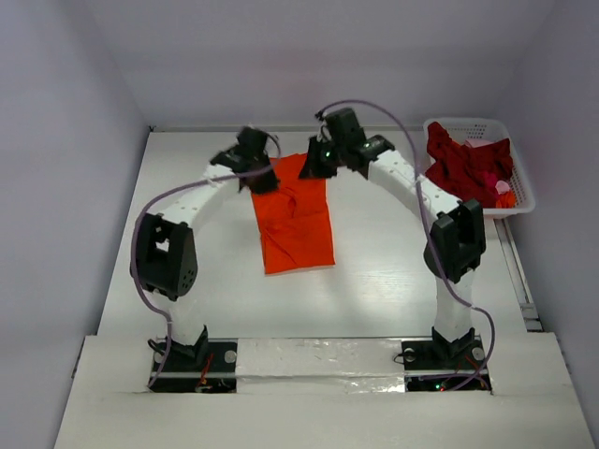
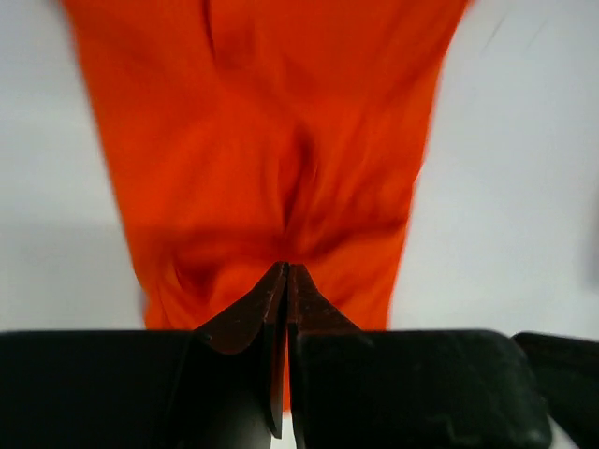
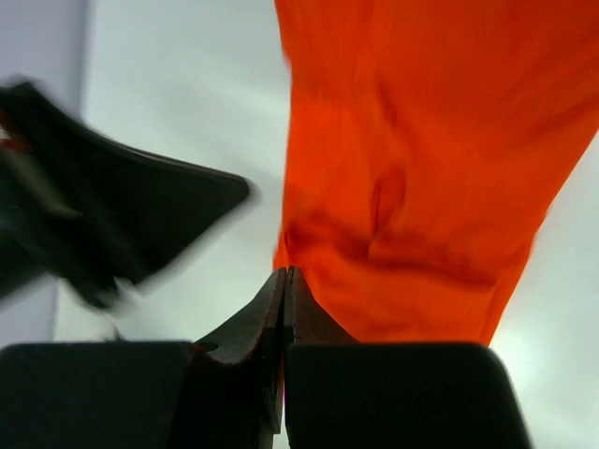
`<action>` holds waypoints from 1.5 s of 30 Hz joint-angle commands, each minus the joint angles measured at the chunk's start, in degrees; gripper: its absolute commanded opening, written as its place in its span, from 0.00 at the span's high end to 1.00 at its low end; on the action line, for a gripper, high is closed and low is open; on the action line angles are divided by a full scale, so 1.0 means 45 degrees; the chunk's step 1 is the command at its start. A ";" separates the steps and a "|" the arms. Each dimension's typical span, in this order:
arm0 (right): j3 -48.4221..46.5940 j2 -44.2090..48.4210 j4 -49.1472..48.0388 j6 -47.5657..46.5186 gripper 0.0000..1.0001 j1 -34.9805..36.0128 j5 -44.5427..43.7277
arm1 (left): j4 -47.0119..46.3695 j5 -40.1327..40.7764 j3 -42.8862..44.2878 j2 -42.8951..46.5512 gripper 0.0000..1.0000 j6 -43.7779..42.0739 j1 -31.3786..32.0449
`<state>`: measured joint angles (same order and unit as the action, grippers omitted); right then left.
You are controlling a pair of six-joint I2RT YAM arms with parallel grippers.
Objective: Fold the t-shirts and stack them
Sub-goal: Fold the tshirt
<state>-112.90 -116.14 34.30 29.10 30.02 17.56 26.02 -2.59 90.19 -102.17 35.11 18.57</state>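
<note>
Orange t-shirt (image 1: pixel 296 220) (one) pinched by left tool (image 2: pixel 286 271), right tool (image 3: pixel 284 273).

No text, label, brand mark, number or sign is legible in any view: none on the bright orange cloth t-shirt (image 1: pixel 295 210), the white plastic lattice basket (image 1: pixel 468 122) or the white table (image 1: pixel 393 281).

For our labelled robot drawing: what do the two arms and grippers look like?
The left arm and right arm have white links, black joints and a thin purple cable each. The left gripper and right gripper are black, with dark tapered fingers.
</note>
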 commanded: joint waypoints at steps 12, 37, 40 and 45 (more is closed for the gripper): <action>0.7568 0.2371 -0.1568 0.0349 1.00 0.1415 -0.1519 | 0.0429 0.0826 -0.6565 0.3035 1.00 0.1299 0.2026; 1.1611 0.3795 -0.2935 0.1364 1.00 0.1903 -0.1344 | 0.0252 -0.0167 -0.8597 0.1981 1.00 0.1592 0.3940; 1.2295 0.4379 -0.2994 0.1579 1.00 0.1903 -0.1344 | 0.0448 -0.0108 -0.8929 0.2215 1.00 0.1591 0.4174; 1.3017 0.5201 -0.2741 0.1677 1.00 0.2020 -0.1461 | 0.0604 -0.0205 -0.9573 0.2587 1.00 0.1533 0.4311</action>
<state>-55.66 -95.98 22.50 35.86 38.28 11.94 23.92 -3.33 50.52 -91.26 42.35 36.95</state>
